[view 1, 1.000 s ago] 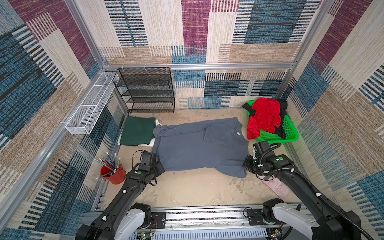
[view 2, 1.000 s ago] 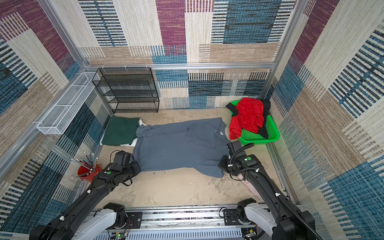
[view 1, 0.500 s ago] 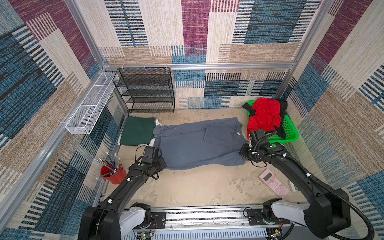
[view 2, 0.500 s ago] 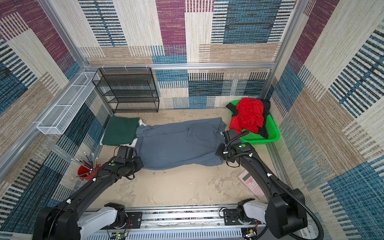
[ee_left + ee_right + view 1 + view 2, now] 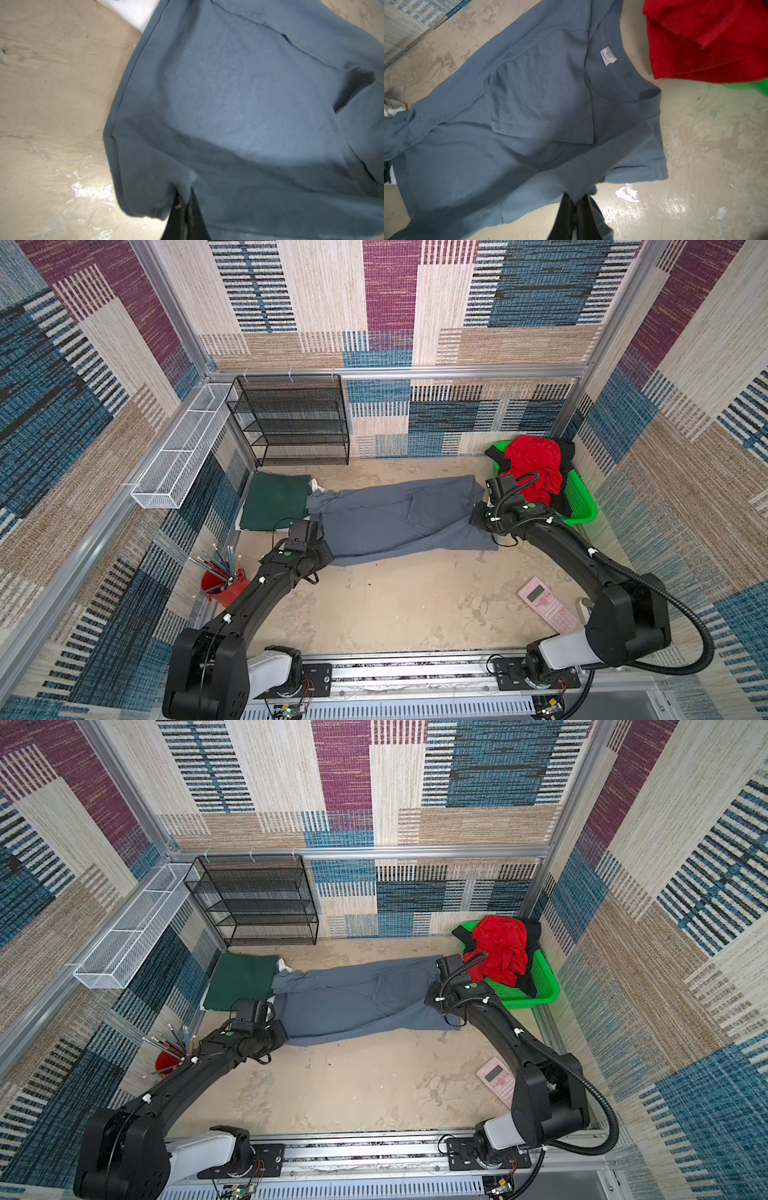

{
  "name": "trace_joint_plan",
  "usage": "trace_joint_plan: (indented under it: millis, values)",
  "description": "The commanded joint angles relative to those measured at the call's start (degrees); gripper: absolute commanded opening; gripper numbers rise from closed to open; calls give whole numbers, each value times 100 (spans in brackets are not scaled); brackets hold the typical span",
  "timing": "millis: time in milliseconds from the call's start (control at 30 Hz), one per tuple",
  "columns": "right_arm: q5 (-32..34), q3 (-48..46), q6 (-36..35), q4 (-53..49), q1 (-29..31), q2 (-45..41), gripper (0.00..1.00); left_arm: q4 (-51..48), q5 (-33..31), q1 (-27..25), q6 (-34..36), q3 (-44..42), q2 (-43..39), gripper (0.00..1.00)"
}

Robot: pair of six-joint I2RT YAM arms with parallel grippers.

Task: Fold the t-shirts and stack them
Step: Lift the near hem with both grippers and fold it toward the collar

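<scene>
Grey tee laid out sideways, a claw pinching each end

The slate grey t-shirt (image 5: 399,518) lies flat on the table (image 5: 395,614). Its long axis runs side to side. The collar end sits by the green mesh basket (image 5: 582,506), which holds the red t-shirt (image 5: 534,464) and black t-shirt (image 5: 567,452), and the hem end touches the folded dark green t-shirt (image 5: 274,506). The left gripper (image 5: 184,204) is clamped on the near hem corner, and the right gripper (image 5: 576,199) is clamped on the near edge at the shoulder end. The rest of the shirt lies beyond both claws, so I'd guess the near edge gets flipped over to the far side, both arms together.
</scene>
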Motion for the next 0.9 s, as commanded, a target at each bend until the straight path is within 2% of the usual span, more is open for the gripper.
trace_joint_plan:
  millis: [0,600,867]
  values:
    - [86,61,-142,378,5,147,0,9,-9,49,109,110,97,0]
    - [-99,484,-415,861,5,1048,0,-423,-339,225,269,222,371,0]
    - [-48,489,-414,903,5,1200,0,-271,-304,336,346,379,596,0]
